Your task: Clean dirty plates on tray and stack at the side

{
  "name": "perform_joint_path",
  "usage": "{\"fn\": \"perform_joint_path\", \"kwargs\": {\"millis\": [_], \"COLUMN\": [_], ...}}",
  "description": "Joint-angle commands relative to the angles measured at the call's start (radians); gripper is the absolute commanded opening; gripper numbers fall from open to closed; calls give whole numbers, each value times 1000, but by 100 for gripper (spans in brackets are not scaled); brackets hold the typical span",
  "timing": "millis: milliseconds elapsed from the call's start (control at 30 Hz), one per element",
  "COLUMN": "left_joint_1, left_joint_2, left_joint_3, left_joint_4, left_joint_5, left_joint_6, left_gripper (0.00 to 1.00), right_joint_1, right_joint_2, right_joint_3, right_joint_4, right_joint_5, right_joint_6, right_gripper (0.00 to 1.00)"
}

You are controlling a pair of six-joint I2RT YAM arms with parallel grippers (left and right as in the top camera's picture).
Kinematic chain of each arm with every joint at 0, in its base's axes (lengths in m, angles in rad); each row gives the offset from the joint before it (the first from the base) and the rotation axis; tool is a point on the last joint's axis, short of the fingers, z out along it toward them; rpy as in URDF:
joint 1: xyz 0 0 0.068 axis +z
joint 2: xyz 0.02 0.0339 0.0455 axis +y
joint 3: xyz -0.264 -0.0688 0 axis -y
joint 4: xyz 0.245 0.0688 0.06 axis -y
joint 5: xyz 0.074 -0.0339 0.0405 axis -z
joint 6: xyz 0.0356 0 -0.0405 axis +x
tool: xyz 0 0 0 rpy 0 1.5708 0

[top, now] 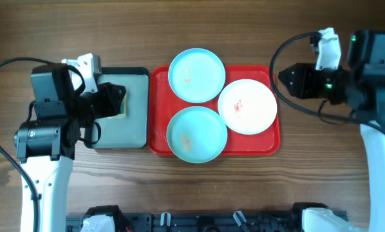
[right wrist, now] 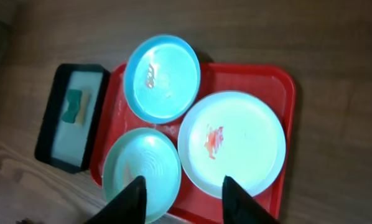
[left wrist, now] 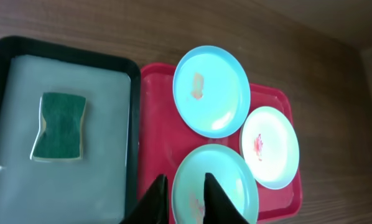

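Three plates lie on the red tray (top: 159,103). A turquoise plate (top: 197,75) sits at the far edge with a small orange smear, and a second turquoise plate (top: 197,134) lies at the near edge, also smeared. The white plate (top: 247,106) on the right carries a red smear. My left gripper (left wrist: 185,180) hovers over the small grey tray (top: 125,132), left of the plates; its fingers stand a narrow gap apart with nothing between them. My right gripper (right wrist: 183,180) hangs open off the red tray's right side, holding nothing.
The black-rimmed grey tray (left wrist: 24,81) lies left of the red tray and holds a green sponge (left wrist: 60,126). Bare wooden tabletop (top: 257,193) surrounds both trays. Cables run from both arms at the far left and far right.
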Motion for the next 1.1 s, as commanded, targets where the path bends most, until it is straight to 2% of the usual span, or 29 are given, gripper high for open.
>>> {"fn": "perform_joint_path", "kwargs": {"millis": [0, 67, 100, 267, 300, 367, 567, 833, 900, 1067], "left_joint_1": [-3, -3, -3, -3, -3, -3, -3, -3, -3, -3], "left_joint_2": [28, 57, 72, 137, 146, 160, 206, 330, 367, 451], "left_joint_3": [16, 16, 16, 16, 16, 16, 16, 16, 16, 16], "left_joint_4": [-10, -20, -29, -41, -42, -41, -41, 32, 59, 127], "left_joint_5": [-34, -44, -44, -78, -79, -103, -159, -260, -340, -364], "left_joint_6": [0, 0, 0, 1, 1, 1, 1, 2, 2, 2], "left_gripper": [16, 16, 20, 29, 30, 30, 32, 33, 35, 32], "right_joint_1": [91, 159, 191, 333, 345, 345, 345, 345, 345, 345], "right_joint_2": [91, 144, 172, 325, 357, 410, 506, 537, 574, 681], "right_joint_3": [18, -1, -13, -95, -101, -101, -103, -105, -105, -105], "right_joint_4": [-42, -60, -63, -59, -45, -5, 158, 534, 587, 702], "right_joint_5": [80, 93, 121, 304, 372, 381, 336, 340, 340, 340], "right_joint_6": [43, 86, 115, 189, 212, 226, 169, 145, 145, 145], "right_gripper": [33, 31, 31, 35, 37, 38, 38, 39, 40, 40]}}
